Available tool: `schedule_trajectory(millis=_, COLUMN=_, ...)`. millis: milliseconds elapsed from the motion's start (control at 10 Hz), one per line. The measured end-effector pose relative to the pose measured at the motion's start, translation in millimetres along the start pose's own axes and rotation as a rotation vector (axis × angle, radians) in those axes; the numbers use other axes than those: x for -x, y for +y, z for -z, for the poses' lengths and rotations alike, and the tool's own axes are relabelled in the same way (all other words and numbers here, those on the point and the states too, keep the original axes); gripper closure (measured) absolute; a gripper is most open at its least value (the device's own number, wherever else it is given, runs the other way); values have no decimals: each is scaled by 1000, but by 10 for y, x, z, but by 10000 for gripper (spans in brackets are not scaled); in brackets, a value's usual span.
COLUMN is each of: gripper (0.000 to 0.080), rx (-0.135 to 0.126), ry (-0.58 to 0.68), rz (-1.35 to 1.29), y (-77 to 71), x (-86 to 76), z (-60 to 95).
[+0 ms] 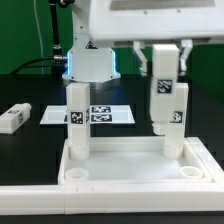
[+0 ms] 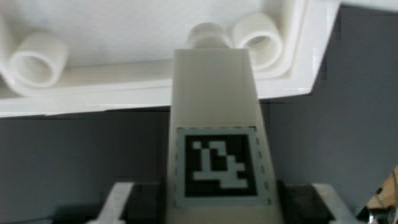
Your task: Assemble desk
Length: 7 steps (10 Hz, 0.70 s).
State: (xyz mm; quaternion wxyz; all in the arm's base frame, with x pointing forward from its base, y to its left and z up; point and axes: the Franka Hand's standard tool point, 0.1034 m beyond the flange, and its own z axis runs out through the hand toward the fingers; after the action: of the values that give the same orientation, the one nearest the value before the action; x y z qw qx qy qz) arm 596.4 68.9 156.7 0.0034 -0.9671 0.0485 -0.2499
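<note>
The white desk top [image 1: 120, 172] lies at the front of the exterior view, rim up, with round corner sockets. One tagged white leg [image 1: 77, 120] stands upright in its back corner socket on the exterior view's left. My gripper [image 1: 166, 72] is shut on a second tagged leg [image 1: 168, 105] and holds it upright, lower end well above the desk top; another leg stands in the back socket on the exterior view's right. The held leg is not seated. In the wrist view this leg [image 2: 222, 130] runs between my fingers [image 2: 121, 200] toward a socket [image 2: 267, 40] of the desk top [image 2: 107, 100].
The marker board [image 1: 105, 114] lies flat behind the desk top. A loose white leg [image 1: 14, 118] lies on the black table at the exterior view's left. A long white border bar [image 1: 100, 203] runs along the front. The robot base [image 1: 92, 62] stands at the back.
</note>
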Motion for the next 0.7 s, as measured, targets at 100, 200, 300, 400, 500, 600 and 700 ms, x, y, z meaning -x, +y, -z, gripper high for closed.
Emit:
schedule_trajectory(millis=100, gripper=509, rx=0, ry=1, rz=-8, y=10, x=-8, z=5)
schedule_trajectory(millis=200, gripper=509, rx=0, ry=0, rz=-11, y=8, x=1, z=-3)
schedule_trajectory(millis=300, gripper=509, rx=0, ry=-1, rz=-12, y=10, x=2, z=-4)
schedule_trajectory(millis=400, gripper=509, rx=1, ry=-1, rz=-8, y=-5, x=11, z=-24)
schedule_trajectory(millis=500, gripper=509, rx=4, ry=-7, rz=9, y=-68, x=46, z=-103)
schedule_trajectory(millis=600, gripper=509, rx=6, ry=-1, rz=20, y=-107, x=-31, z=-157)
schedule_trajectory(millis=700, gripper=509, rx=7, ry=8, rz=23, y=-139, x=-139, z=-199)
